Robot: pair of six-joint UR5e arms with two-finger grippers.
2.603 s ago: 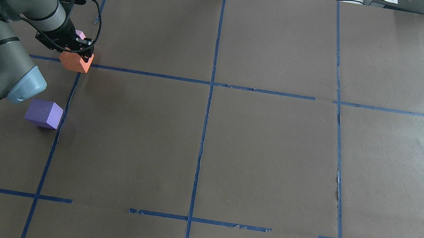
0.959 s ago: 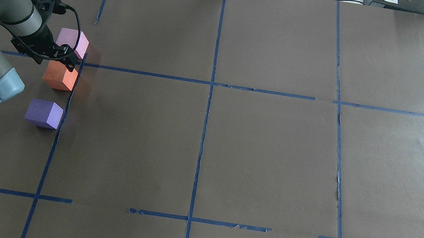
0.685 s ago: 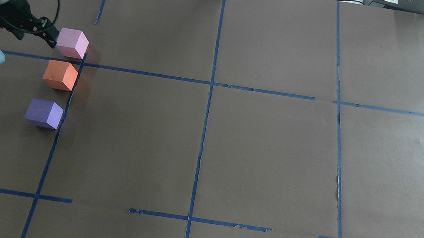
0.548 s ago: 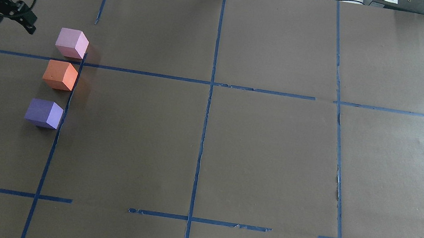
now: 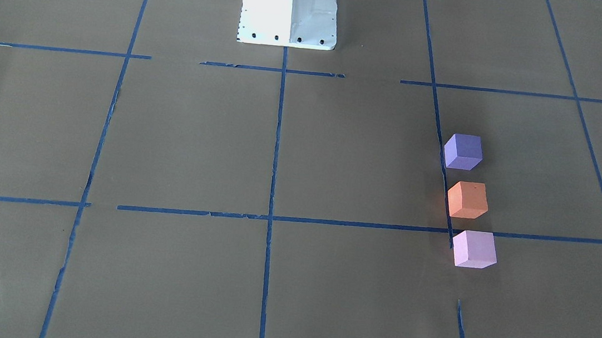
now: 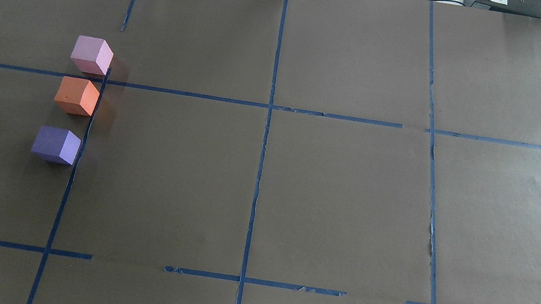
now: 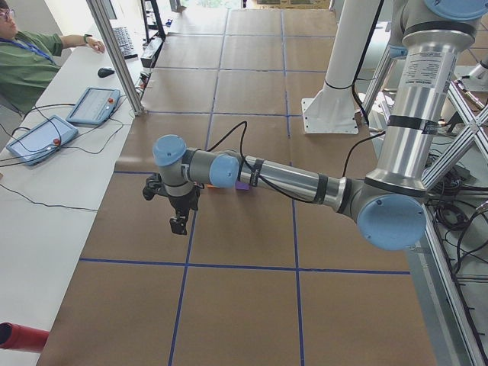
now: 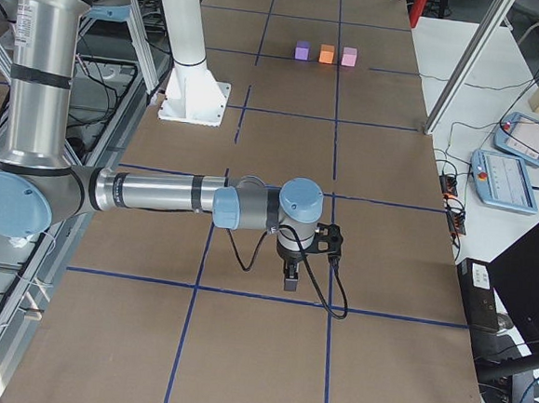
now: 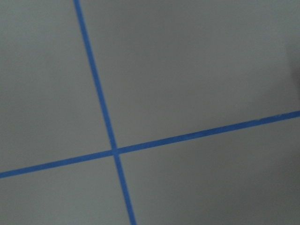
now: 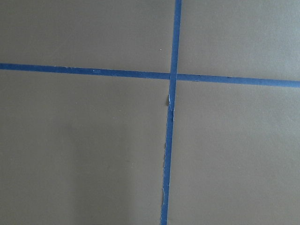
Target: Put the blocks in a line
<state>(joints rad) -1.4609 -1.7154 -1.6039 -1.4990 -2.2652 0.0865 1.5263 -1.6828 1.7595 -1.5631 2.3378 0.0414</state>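
My left arm (image 7: 290, 179) reaches out long from its elbow, upper arm upright, forearm close to level, and the wrist is bent so the left gripper (image 7: 179, 226) points straight down. My right arm (image 8: 149, 194) holds the same pose: upper arm upright, forearm level, right gripper (image 8: 288, 280) hanging down from the wrist. The left pair of fingers stands fully open; from these side views I cannot tell how the right pair stands.

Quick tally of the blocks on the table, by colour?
orange block: 1
violet-purple block: 1
pale pink block: 1
Total: 3
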